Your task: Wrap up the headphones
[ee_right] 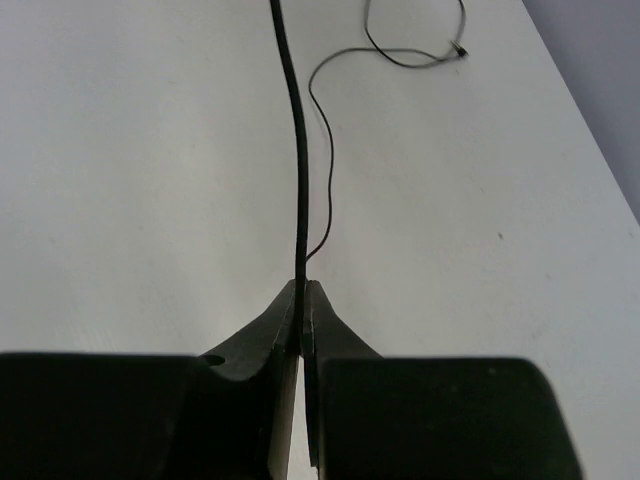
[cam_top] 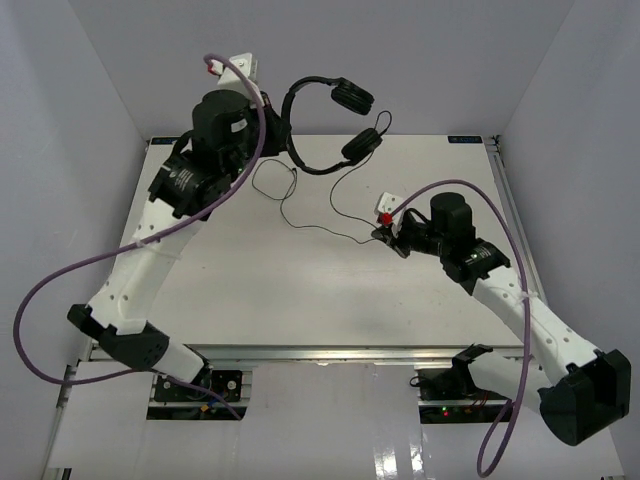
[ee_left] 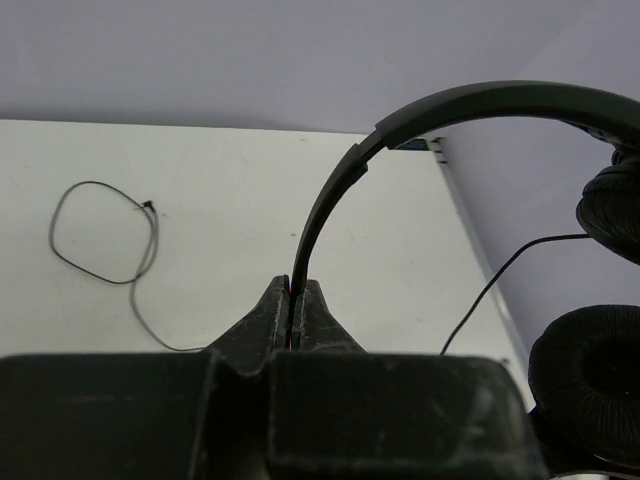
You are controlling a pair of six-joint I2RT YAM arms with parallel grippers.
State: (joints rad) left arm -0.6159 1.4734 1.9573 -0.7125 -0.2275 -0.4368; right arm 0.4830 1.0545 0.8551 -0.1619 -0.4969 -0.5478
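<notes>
The black headphones [cam_top: 322,120] hang above the table's far edge, held by the headband [ee_left: 420,115]. My left gripper [cam_top: 275,112] is shut on the headband; in the left wrist view the band rises from between its fingertips [ee_left: 294,290], with both padded earcups [ee_left: 590,385] at the right. The thin black cord [cam_top: 318,228] runs from an earcup down over the table, with a loop [cam_top: 272,180] lying near the left arm. My right gripper [cam_top: 382,235] is shut on the cord near the table's middle; in the right wrist view the cord [ee_right: 297,150] leaves its fingertips [ee_right: 303,288] and the plug end [ee_right: 458,48] lies far off.
Purple robot cables [cam_top: 60,275] arc beside both arms. The white table [cam_top: 300,290] has a metal rail along its right edge [cam_top: 510,210]. Grey walls enclose the back and sides. A red-tipped white bracket [cam_top: 386,210] sits on the right wrist.
</notes>
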